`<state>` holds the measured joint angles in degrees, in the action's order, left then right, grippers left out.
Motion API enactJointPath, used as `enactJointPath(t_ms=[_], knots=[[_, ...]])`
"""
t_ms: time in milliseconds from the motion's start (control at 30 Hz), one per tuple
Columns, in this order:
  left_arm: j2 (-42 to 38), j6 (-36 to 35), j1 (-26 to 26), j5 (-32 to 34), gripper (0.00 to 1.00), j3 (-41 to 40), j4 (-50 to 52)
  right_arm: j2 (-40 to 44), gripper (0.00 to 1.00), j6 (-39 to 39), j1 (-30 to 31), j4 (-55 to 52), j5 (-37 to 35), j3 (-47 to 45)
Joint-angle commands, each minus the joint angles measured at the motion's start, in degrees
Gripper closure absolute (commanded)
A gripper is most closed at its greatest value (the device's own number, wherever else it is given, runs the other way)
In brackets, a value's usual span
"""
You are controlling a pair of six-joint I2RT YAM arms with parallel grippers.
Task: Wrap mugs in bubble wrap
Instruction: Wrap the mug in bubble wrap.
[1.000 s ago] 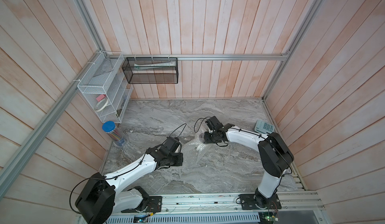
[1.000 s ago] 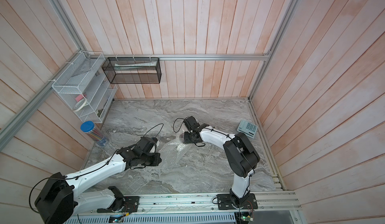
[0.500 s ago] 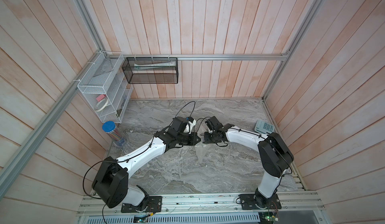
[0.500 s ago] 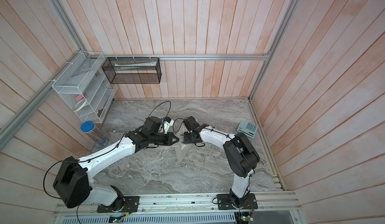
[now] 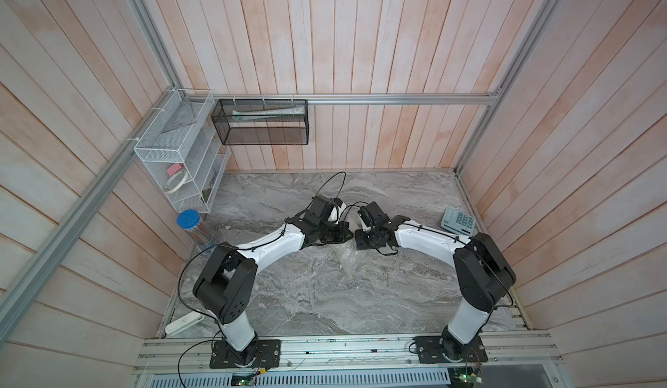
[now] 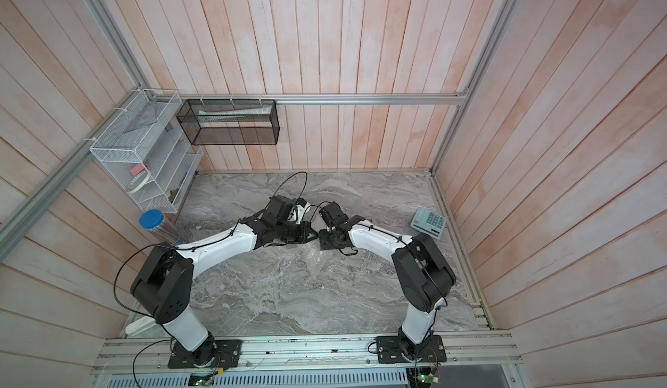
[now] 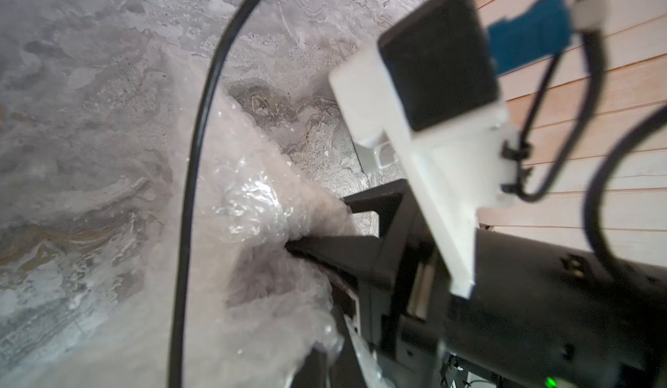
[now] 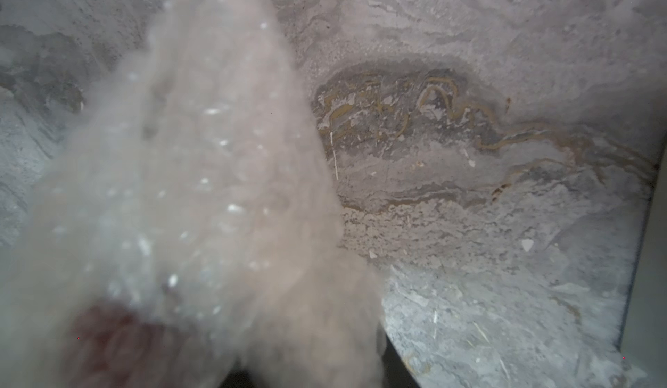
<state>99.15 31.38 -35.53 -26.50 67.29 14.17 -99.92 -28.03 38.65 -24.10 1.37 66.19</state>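
Note:
Both arms meet at the middle of the marble table. The bubble wrap (image 5: 344, 260) lies crumpled on the table just in front of them and rises in a whitish, glinting fold (image 7: 249, 205) up to the grippers. My left gripper (image 5: 347, 232) is shut with the wrap bunched at its jaws. My right gripper (image 5: 358, 239) faces it, almost touching; one dark finger (image 7: 325, 245) pokes into the fold. The wrap (image 8: 187, 173) fills the left half of the right wrist view and hides those jaws. A dark red smear (image 8: 108, 335) behind it is the mug's inside; the rest of the mug is hidden.
A grey-green calculator (image 5: 458, 220) lies at the table's right edge. A blue-lidded jar (image 5: 191, 223) stands at the left edge under a white wire rack (image 5: 180, 166). A black mesh basket (image 5: 260, 122) hangs on the back wall. A white power strip (image 5: 184, 323) lies front left.
My left arm has swung from the near left up to the middle, drawing the bubble wrap's edge over to the right gripper. The right arm has stayed in place.

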Motion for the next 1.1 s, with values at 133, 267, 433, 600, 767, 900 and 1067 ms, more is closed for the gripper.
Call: enactJointPath(t_ms=[133, 267, 433, 600, 767, 900, 1067], knots=[[3.1, -2.0, 0.2, 2.4, 0.96, 2.5, 0.0, 7.0, 0.54, 2.4, -0.3, -1.8, 4.1, -1.5], [3.8, -2.2, 0.1, 2.4, 0.96, 3.6, 0.7, 11.3, 0.45, 2.8, -0.6, -1.5, 3.9, -3.3], [4.2, -2.5, 0.1, 3.0, 0.96, 5.1, 1.8, 16.1, 0.41, 2.9, -0.5, 2.1, 6.4, -6.2], [4.7, -2.5, 0.1, 3.0, 0.96, 5.9, 2.2, 18.5, 0.44, 2.5, -0.3, 5.6, 6.9, -8.3], [4.6, -2.4, 0.1, 3.0, 0.96, 5.9, 2.2, 14.2, 0.45, 4.5, 0.1, 7.1, 8.2, -7.1], [4.6, -2.3, 0.0, 2.9, 0.96, 6.1, 2.3, 11.2, 0.47, 4.8, 0.0, 9.2, 7.6, -5.9], [4.5, -2.3, 0.0, 2.6, 0.96, 6.4, 2.3, 9.3, 0.59, 4.6, 0.1, 10.0, 5.6, -5.1]])
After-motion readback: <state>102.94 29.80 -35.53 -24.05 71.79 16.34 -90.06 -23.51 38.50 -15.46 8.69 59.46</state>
